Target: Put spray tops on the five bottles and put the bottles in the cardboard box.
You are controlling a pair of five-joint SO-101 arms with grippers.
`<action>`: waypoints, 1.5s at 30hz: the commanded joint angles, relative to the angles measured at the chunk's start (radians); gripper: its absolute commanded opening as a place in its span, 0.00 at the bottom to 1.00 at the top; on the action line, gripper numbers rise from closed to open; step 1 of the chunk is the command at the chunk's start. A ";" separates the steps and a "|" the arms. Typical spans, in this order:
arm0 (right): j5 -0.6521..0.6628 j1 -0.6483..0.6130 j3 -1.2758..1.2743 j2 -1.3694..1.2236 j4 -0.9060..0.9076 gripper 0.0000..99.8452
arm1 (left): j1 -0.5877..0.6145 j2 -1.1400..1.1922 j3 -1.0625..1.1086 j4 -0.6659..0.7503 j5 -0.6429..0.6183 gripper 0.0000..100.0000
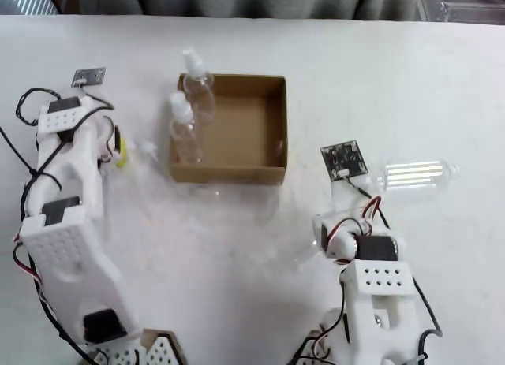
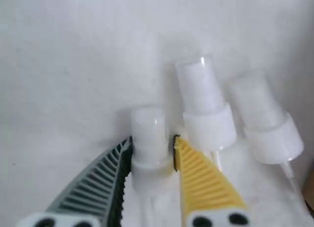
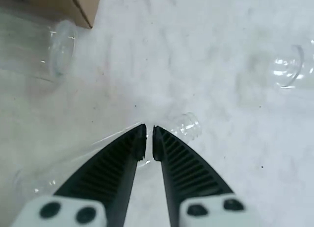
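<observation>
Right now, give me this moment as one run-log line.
box: two capped bottles | left jaws: shut on spray top | loose tops: two | right jaws: shut over uncapped bottle

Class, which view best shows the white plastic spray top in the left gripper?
Left wrist view: the white plastic spray top sits close-up in the left gripper. High view: that arm largely covers it. Right wrist view: clear plastic bottles.

You have no text, label, number or sign you can read in any view. The box [image 1: 229,174], the bottles [image 1: 188,132] and the spray tops [image 2: 203,104] show you no legible print. The circuit board [image 1: 344,158] near the box and the smaller board [image 1: 88,77] carry markings too small to read.
</observation>
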State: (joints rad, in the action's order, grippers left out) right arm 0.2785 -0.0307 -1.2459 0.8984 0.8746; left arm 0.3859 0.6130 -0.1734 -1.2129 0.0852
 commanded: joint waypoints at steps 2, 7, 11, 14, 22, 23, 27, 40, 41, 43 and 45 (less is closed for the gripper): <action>0.011 0.013 -0.014 -0.008 -0.002 0.01 | 0.010 -0.028 -0.029 -0.068 -0.011 0.02; 0.011 0.013 -0.014 -0.008 -0.002 0.01 | 0.008 -0.177 0.017 -0.130 -0.011 0.02; 0.011 0.013 -0.014 -0.008 -0.002 0.01 | -0.038 -0.378 0.147 -0.141 -0.011 0.02; 0.011 0.015 -0.014 -0.008 -0.002 0.01 | -0.107 -0.535 0.273 -0.141 -0.011 0.02; 0.011 0.111 -0.005 -0.007 -0.002 0.01 | -0.363 -0.885 0.500 -0.137 -0.011 0.02; 0.011 0.137 0.008 -0.007 0.002 0.01 | -0.404 -0.920 0.517 -0.135 -0.011 0.02; 0.012 0.306 0.041 -0.007 0.007 0.01 | -0.599 -1.043 0.572 -0.132 -0.008 0.02; 0.362 0.949 0.014 -0.016 -0.116 0.01 | -1.159 -1.171 0.615 0.157 -0.014 0.02; 0.384 1.000 0.014 -0.016 -0.136 0.01 | -1.193 -1.171 0.629 0.193 -0.015 0.02; 0.417 1.076 0.012 -0.018 -0.166 0.01 | -1.245 -1.171 0.672 0.290 -0.060 0.02; 0.434 1.136 0.011 -0.018 -0.193 0.01 | -1.273 -1.171 0.743 0.428 -0.146 0.02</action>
State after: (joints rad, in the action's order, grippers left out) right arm 0.6743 1.0142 -1.2444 0.8769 0.7288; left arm -0.8339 -0.5178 0.5232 -0.9643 0.0361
